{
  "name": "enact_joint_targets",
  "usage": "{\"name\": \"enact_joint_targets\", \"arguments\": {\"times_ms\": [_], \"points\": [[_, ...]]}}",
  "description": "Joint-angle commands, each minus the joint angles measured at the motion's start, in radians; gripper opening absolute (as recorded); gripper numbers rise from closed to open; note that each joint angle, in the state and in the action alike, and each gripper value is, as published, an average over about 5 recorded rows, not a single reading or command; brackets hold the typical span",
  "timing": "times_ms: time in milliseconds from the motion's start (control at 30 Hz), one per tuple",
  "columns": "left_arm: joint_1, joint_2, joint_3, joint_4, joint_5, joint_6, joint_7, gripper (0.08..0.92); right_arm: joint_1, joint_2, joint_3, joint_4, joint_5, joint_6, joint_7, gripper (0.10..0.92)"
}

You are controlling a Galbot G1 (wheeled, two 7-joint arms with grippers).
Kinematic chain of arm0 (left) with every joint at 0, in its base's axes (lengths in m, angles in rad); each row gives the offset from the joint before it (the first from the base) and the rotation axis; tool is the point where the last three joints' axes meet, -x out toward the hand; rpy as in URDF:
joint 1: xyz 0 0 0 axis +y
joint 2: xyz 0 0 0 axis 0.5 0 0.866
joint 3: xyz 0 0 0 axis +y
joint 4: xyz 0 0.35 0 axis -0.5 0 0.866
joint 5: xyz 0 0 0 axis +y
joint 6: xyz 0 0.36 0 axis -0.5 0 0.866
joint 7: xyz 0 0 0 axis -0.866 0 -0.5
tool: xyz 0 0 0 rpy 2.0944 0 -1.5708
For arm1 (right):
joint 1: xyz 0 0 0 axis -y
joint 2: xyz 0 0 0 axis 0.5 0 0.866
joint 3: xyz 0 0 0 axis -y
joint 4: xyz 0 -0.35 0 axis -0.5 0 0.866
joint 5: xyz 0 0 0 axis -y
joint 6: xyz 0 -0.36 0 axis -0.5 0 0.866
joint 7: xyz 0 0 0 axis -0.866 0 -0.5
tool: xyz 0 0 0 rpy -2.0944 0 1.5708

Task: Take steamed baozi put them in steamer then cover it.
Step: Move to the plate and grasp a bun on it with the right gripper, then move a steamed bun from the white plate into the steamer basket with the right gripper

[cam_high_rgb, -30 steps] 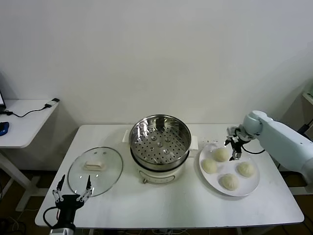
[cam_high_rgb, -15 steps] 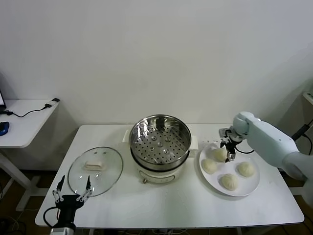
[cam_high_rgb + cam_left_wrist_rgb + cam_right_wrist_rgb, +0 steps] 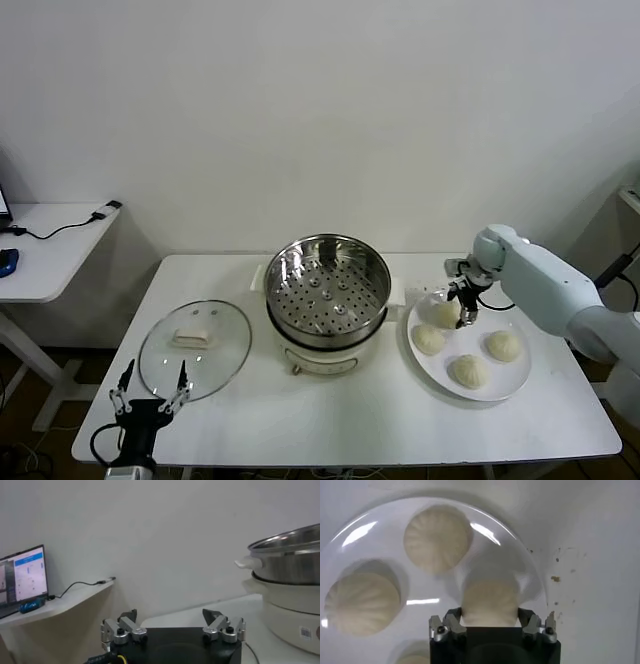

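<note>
Several cream-white baozi lie on a white plate [image 3: 517, 380] at the right of the table. My right gripper [image 3: 462, 309] [image 3: 490, 616] is down at the plate's far left part, open around one baozi [image 3: 444, 313] [image 3: 490, 600] whose sides fill the gap between the fingers. Other baozi [image 3: 437, 539] [image 3: 362, 609] rest loose beside it. The steel steamer [image 3: 327, 290] [image 3: 295, 565] stands uncovered at the table's middle, its perforated tray bare. The glass cover [image 3: 195, 345] lies flat at the left. My left gripper [image 3: 148, 388] [image 3: 170, 616] hangs open at the table's front left corner, holding nothing.
A side desk [image 3: 50, 240] with a cable and a blue object stands off to the left; the left wrist view shows a lit monitor [image 3: 22, 577] on it. The white wall runs close behind the table. The table's right edge lies just past the plate.
My right gripper has shifted left over the plate, dropped onto the far-left baozi and closed its fingers slightly around it. The left arm has stayed where it was.
</note>
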State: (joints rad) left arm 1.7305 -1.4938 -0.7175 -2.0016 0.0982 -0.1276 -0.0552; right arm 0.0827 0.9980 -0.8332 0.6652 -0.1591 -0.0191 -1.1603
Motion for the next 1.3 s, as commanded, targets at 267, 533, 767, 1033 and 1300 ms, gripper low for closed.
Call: {"name": "enact_joint_targets", "arguments": {"times_ms": [267, 533, 767, 1033, 1300], "points": [[0.014, -0.001, 0.002, -0.007, -0.001, -0.003, -0.002, 0.823, 0.411, -0.036, -0.351, 0.245, 0.217, 0.168, -0.06, 0.721], [0.03, -0.002, 0.001, -0.013, -0.002, -0.009, -0.004, 0.823, 0.702, 0.124, -0.506, 0.283, 0.263, 0.357, -0.081, 0.721], [0.034, -0.004, 0.0, -0.014, -0.004, -0.009, -0.006, 0.823, 0.766, 0.27, -0.502, 0.308, 0.214, 0.496, -0.083, 0.721], [0.038, -0.002, -0.002, -0.016, -0.007, -0.006, -0.008, 0.823, 0.596, 0.381, -0.413, 0.347, -0.127, 0.629, -0.022, 0.722], [0.034, -0.001, -0.004, -0.013, -0.008, -0.005, -0.009, 0.823, 0.399, 0.42, -0.343, 0.323, -0.385, 0.694, 0.035, 0.721]]}}
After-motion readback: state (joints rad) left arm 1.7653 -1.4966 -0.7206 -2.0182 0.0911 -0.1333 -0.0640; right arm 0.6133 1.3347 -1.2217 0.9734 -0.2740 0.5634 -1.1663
